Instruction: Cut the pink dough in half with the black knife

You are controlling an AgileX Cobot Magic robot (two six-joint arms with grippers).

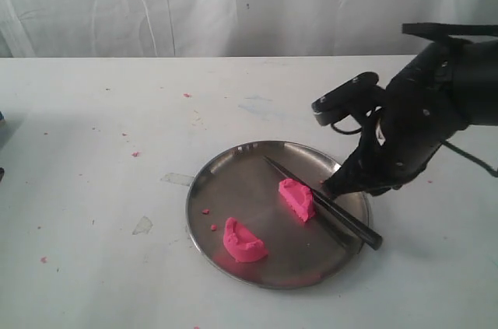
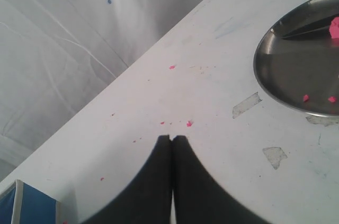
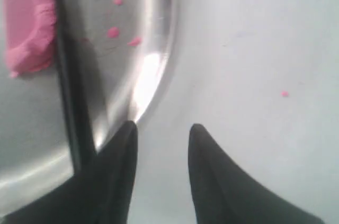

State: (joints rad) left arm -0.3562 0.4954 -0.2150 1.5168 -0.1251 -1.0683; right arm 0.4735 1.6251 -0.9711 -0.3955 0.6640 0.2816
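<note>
On the round steel plate (image 1: 204,189) we find the bright pink dough (image 1: 296,198) in two halves, the slim black knife (image 1: 323,202) lying beside one. The right gripper (image 3: 160,131) stands released near the plate's rim; the left gripper (image 2: 171,138) is clenched empty, away from the plate. We judge cutting complete; only withdrawal remains.

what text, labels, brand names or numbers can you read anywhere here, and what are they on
None: no readable text in any view.
The black knife, steel plate, both halves of the pink dough and the right claw carry no markings.
The blue object at the left wrist view's edge shows no print.
</note>
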